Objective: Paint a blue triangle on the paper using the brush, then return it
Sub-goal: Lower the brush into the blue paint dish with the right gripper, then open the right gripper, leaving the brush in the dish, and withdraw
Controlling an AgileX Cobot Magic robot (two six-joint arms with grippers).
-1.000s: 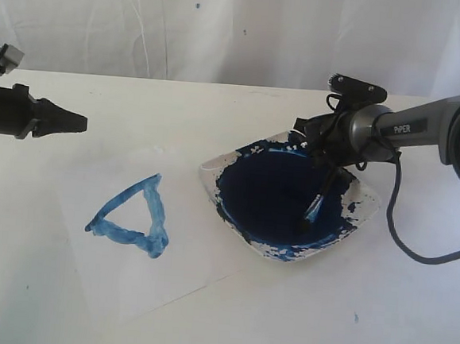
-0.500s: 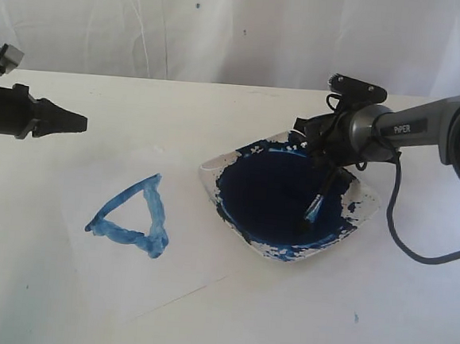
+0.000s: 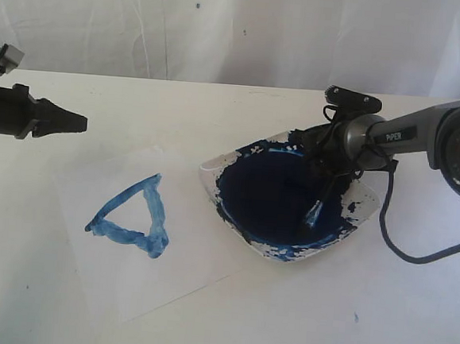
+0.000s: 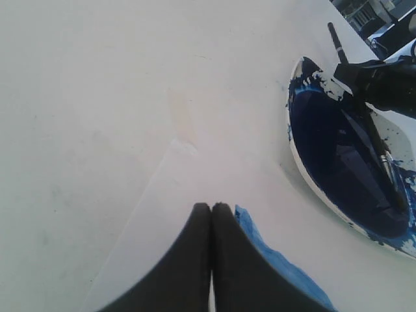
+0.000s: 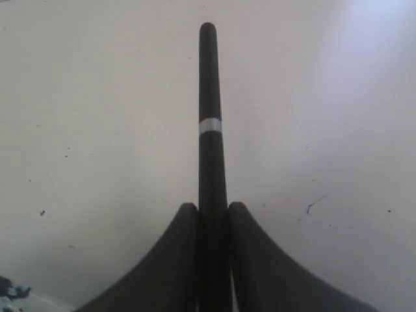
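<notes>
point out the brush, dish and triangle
brush (image 5: 209, 162) right wrist view, black handle below the silver band
dish (image 3: 211, 167) exterior view, white rim at its left corner
triangle (image 3: 121, 234) exterior view, near stroke

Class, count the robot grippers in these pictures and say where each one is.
2. The left gripper hangs at the left, near the paper; the right gripper is over the paint dish, around the brush.

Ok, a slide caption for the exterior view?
Blue triangle on the paper; right gripper holds the brush tip-down in the paint dish; left gripper shut.
</notes>
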